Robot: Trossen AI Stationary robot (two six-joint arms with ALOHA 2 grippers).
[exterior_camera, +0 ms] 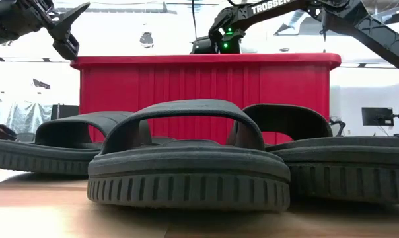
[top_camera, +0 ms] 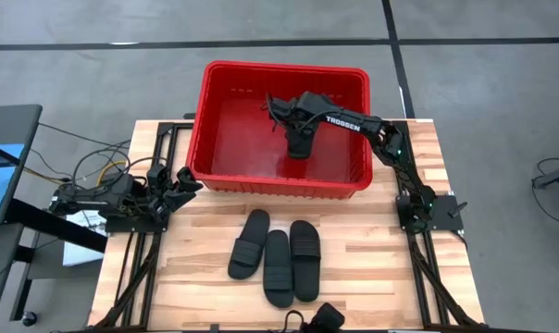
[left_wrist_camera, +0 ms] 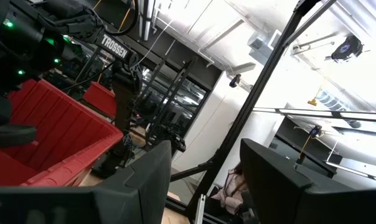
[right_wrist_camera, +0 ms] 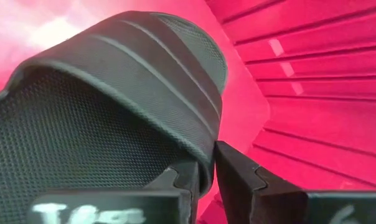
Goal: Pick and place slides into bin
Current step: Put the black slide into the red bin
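Four black slides in all — three lying side by side on the tabletop [top_camera: 372,250] in front of the bin [top_camera: 279,180]: left slide [top_camera: 249,243] angled, middle slide [top_camera: 278,268] and right slide [top_camera: 304,259] close together and roughly parallel; flat ribbed soles and wide arched straps in the low view, middle one [exterior_camera: 186,162] nearest the camera. Fourth slide [top_camera: 300,141] inside the red tub, clenched by the right tool [right_wrist_camera: 216,180]; fingers [right_wrist_camera: 244,180] pinched on the edge of its strap — textured mesh lining and raised ridges along the strap [right_wrist_camera: 144,74] plain in the right wrist view. Red plastic bin walls ribbed, rim rolled, shape rectangular; set at the far side of the pale wooden plank tabletop. Left tool [top_camera: 180,188] parked at the tabletop's left edge, just beside the bin's near-left corner, fingers spread apart and holding nothing. Grey concrete floor around; bright room with black frames and ceiling lights beyond.
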